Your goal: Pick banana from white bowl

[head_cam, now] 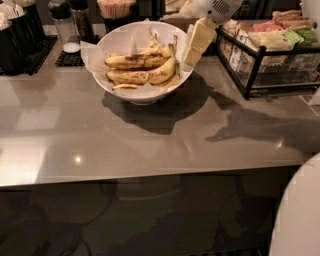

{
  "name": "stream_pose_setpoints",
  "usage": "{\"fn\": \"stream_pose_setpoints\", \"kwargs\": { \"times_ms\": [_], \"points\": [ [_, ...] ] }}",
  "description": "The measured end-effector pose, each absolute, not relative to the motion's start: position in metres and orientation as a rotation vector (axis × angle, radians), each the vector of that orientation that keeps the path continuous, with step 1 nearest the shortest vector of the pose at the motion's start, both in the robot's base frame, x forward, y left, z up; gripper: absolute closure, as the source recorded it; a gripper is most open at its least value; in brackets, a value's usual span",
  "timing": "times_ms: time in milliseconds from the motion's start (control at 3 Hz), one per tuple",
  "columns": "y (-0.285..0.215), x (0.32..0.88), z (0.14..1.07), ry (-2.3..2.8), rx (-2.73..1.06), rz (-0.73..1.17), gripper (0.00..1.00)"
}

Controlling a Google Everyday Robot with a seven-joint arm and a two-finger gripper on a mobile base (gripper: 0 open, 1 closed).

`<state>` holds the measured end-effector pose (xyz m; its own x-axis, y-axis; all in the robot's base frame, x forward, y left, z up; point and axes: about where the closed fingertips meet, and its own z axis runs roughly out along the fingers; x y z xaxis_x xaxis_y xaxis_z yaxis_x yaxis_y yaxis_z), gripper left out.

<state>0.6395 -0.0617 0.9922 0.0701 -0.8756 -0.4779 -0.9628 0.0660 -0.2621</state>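
Note:
The white bowl (125,92) stands at the back middle of the grey counter, lined with crinkled white paper that sticks out past its rim. Speckled yellow bananas lie in it: one across the top (136,61), one curved below it (142,77), and more partly hidden behind. My gripper (194,54), cream-coloured fingers under a white wrist, hangs tilted at the bowl's right rim, just right of the bananas' stem ends. It holds nothing that I can see.
A black wire basket (250,70) of packets stands right of the gripper. Black holders (17,32), a glass shaker (65,27) on a black mat and a cup of stirrers (115,9) line the back left. A white robot part (300,215) fills the bottom right corner.

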Motion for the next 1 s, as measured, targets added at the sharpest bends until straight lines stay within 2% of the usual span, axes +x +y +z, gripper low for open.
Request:
{"fn": "stream_pose_setpoints", "kwargs": {
  "times_ms": [1000],
  "points": [
    [0.036,0.682,0.972,1.642,-1.896,0.459,0.00]
  ]
}}
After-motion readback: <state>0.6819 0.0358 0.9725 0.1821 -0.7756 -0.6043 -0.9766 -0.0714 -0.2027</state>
